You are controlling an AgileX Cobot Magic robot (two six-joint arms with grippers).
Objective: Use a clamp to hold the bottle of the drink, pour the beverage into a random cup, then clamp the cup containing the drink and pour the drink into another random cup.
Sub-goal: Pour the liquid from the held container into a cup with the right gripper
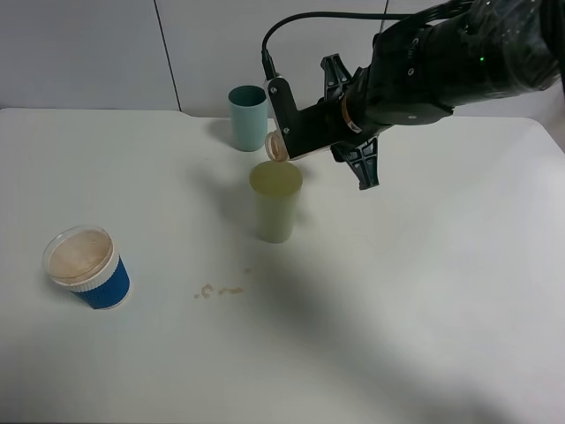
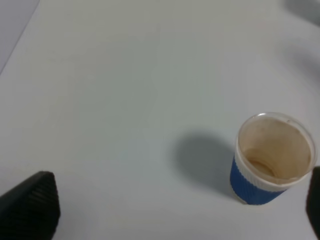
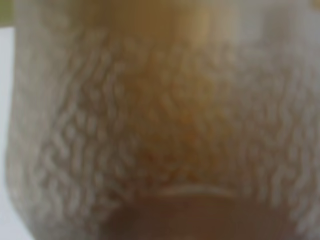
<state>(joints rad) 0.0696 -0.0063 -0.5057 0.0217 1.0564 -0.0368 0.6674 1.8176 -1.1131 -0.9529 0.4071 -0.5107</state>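
The first pour is in hand: the right clamp [image 1: 288, 134] is closed on the bottle of the drink [image 1: 276, 147], tipped mouth-down just above the pale yellow-green tumbler [image 1: 275, 210] mid-table; next comes righting it without drips. The left gripper [image 2: 172, 210] hangs wide open above the blue cup [image 2: 270, 167]. The right wrist view is a blur, probably the bottle's wall, so stream and fill level are hidden.

Bulky black arm [image 1: 459, 53], looping black cable [image 1: 327, 14], ridged black fingers [image 2: 30, 205]

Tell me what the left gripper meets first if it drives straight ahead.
Probably bare table; the blue cup stands off-centre, near one finger of the left gripper, which might clip it. Depth unclear.
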